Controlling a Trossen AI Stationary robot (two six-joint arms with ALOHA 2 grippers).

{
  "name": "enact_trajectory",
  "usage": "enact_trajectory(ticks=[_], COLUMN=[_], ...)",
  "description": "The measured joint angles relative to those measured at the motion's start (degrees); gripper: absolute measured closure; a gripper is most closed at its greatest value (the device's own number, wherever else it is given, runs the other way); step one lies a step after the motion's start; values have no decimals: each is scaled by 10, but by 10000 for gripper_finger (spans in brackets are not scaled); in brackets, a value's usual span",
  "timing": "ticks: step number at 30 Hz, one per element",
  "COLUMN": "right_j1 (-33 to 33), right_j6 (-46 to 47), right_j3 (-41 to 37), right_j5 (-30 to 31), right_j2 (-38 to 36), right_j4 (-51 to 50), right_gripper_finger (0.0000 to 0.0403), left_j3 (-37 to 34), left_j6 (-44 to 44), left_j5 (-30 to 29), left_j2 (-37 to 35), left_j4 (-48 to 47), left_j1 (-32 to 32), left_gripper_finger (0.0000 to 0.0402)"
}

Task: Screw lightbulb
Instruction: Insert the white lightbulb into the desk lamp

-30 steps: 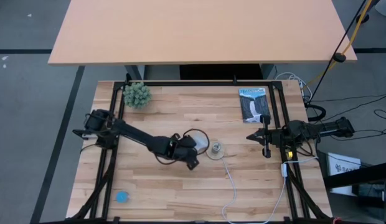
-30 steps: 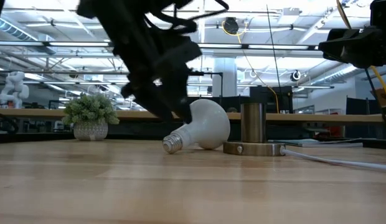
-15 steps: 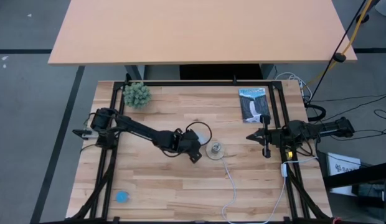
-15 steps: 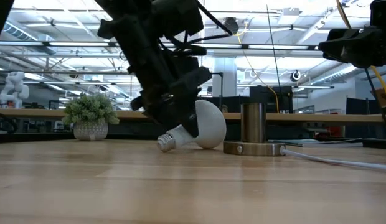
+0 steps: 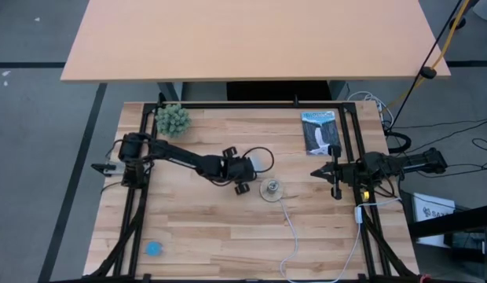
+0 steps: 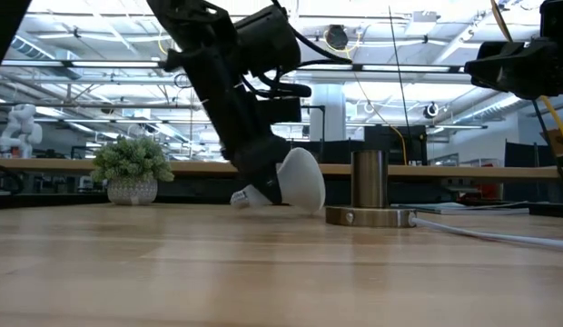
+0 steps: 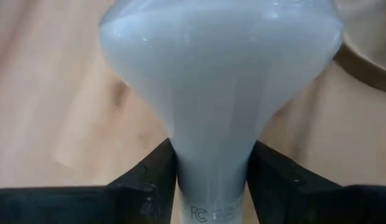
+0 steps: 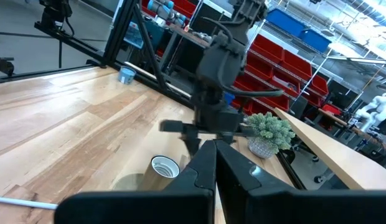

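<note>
Left wrist view: left gripper (image 7: 211, 180) has both fingers (image 7: 146, 180) pressed on the narrow neck of the lightbulb (image 7: 218, 74), clamped just above the screw base, white dome pointing away toward the table. Good place to hold: neck is the narrowest, stiffest part, dome is too wide and smooth to pinch. Judging by look, bulb is light, hard, glossy, so probably slippery and likely fragile; squeeze firm but not hard, and it may twist in the pads when turned. Low view: lightbulb (image 6: 286, 182) lies tilted near table centre, dome low and just beside the socket (image 6: 370, 213), base end down low too, neck in the left gripper (image 6: 260, 178); cannot tell if the dome touches the wood. High view: left arm reaches in to table centre, socket (image 5: 270, 189) with white cord (image 5: 291, 228) close beside. Farther off, right gripper (image 5: 331, 171) waits at the right edge, fingers closed on nothing. Plant (image 5: 172, 119) at far left corner
</note>
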Motion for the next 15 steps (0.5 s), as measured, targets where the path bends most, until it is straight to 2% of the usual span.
enact_trajectory(ticks=[3,8,15], right_j1=[0,0,0], right_j6=[0,0,0], right_j3=[0,0,0], right_j5=[0,0,0], right_j2=[0,0,0], right_j4=[0,0,0], right_gripper_finger=[403,403,403], left_j3=[0,0,-1], left_j6=[26,10,-15], left_j5=[-22,-22,-27], left_j2=[-1,-34,-179], left_j4=[41,87,88], left_j1=[10,13,-15], left_gripper_finger=[246,246,246])
